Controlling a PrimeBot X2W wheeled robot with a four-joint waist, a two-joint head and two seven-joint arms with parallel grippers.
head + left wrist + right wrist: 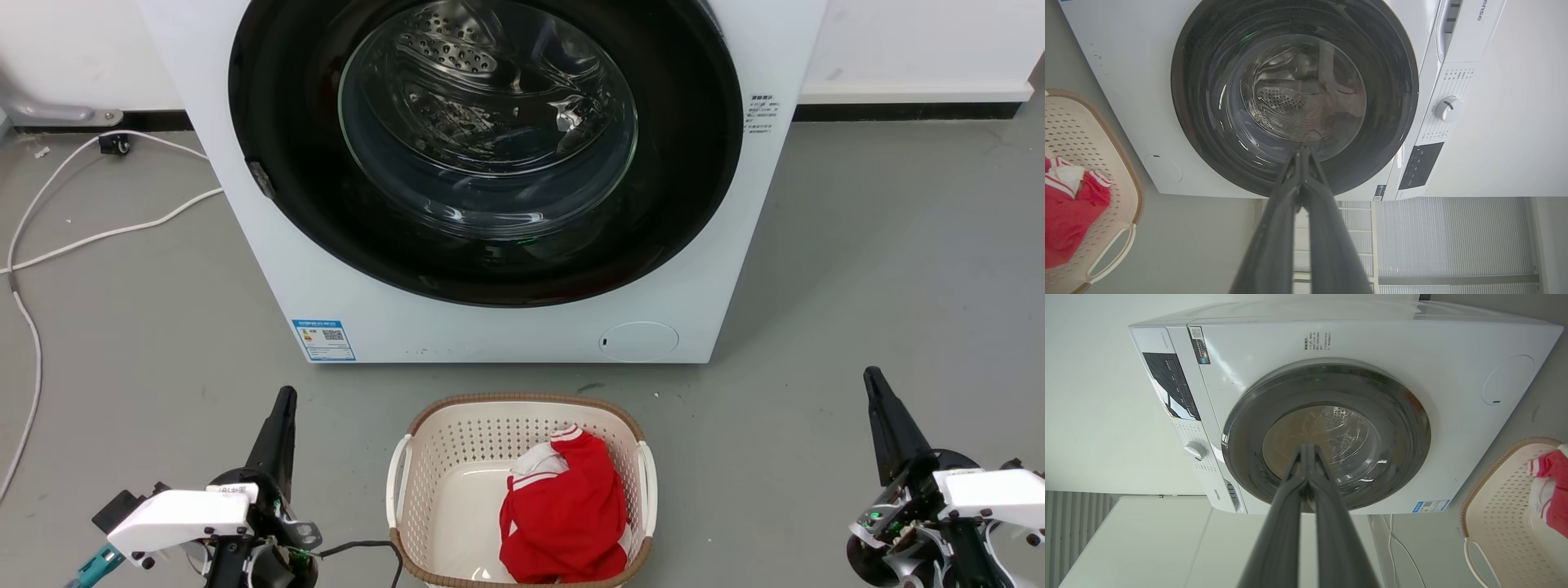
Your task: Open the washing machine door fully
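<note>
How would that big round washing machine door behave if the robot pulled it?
The washing machine door looks rigid, so it would probably swing as one piece. Its glossy black rim may be slippery. The bulging glass bowl suggests some weight.

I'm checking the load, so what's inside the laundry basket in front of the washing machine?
A crumpled red garment with white trim lies in the cream basket, toward the robot's right; the basket's bottom beside it is bare. Anything beneath the garment is covered.
</note>
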